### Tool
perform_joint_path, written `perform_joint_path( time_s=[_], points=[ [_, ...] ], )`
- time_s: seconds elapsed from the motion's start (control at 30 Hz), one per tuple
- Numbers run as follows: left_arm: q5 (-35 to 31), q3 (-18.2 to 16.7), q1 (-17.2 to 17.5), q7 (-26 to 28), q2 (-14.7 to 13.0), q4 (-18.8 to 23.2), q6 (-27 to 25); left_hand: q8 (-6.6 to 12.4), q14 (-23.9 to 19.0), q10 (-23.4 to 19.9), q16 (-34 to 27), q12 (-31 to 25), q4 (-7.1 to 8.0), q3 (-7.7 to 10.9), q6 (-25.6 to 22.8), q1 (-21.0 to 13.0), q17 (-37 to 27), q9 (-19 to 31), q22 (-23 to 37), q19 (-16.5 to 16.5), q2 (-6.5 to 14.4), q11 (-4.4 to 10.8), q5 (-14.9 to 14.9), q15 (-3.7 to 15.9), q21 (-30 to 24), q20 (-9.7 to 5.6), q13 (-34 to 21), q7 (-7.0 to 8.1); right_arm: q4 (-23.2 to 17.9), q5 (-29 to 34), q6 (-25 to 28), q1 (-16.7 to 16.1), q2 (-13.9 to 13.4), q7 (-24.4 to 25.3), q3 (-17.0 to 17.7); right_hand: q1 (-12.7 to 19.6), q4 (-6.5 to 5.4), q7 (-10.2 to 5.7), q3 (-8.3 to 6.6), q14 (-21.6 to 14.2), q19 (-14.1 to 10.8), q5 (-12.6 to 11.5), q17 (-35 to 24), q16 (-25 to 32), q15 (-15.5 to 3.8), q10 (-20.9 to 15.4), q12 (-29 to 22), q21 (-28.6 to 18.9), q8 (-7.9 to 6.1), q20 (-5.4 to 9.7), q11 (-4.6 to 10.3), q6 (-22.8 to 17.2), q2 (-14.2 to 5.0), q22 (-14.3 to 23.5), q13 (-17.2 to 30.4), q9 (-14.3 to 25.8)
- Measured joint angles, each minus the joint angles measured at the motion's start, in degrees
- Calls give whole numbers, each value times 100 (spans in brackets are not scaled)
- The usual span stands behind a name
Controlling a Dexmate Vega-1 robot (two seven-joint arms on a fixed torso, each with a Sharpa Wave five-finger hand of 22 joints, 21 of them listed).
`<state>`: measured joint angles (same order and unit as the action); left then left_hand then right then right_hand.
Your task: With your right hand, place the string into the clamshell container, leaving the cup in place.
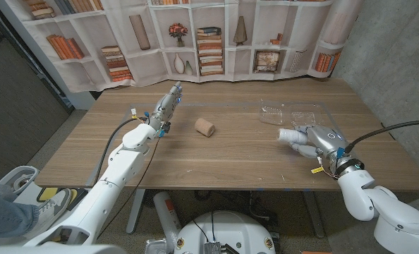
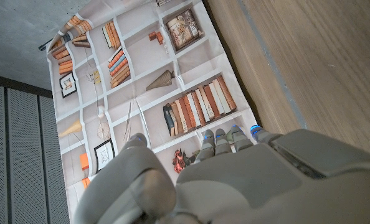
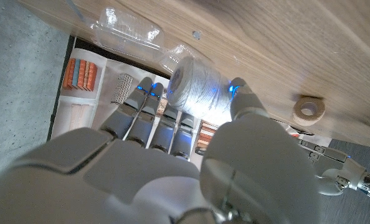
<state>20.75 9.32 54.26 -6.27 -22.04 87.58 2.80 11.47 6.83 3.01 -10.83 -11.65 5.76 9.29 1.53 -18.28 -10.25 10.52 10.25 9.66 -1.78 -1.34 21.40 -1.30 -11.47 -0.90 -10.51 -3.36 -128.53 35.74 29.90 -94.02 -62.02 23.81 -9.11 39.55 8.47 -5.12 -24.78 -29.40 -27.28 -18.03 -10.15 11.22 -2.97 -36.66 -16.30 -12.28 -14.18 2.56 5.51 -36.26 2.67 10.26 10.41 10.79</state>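
The right hand grips a white spool of string between its thumb and fingers, just beside the clear clamshell container at the right side of the wooden table. The brown paper cup lies on its side near the table's middle. The left hand is raised over the table's far left with fingers straight and close together, holding nothing.

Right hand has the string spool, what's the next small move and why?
Probably carry the string the short way forward and over the clamshell container, then lower it in. The right hand grips the spool between fingers and thumb, just at the container's near edge and not yet inside. The cup lies on its side well off toward the left hand, so the path avoids it.
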Motion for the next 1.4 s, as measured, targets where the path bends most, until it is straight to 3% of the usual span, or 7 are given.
perform_joint_path(
  time_s=[0.93,1.4],
  points=[
    [20,13,-24,-2,31,-77,-3,0,0,0,0,0,-7,-6,0,0,0,0,0,0,0,0,0,0,0,0,0,0,303,-91,-366,793,200,-76,-216,54,0,-1,2,-62,-2,40,0,4,1,-50,33,0,51,2,-10,1,-51,0,0,29],
    [33,-7,-35,-14,29,-106,39,0,0,0,0,0,-30,-30,0,-30,0,0,0,0,30,0,0,0,0,0,0,0,522,-28,-425,1398,229,-245,-586,62,13,31,-14,-61,-21,61,-1,-22,1,-103,33,0,36,21,-19,-31,-58,0,0,27]
  ],
)
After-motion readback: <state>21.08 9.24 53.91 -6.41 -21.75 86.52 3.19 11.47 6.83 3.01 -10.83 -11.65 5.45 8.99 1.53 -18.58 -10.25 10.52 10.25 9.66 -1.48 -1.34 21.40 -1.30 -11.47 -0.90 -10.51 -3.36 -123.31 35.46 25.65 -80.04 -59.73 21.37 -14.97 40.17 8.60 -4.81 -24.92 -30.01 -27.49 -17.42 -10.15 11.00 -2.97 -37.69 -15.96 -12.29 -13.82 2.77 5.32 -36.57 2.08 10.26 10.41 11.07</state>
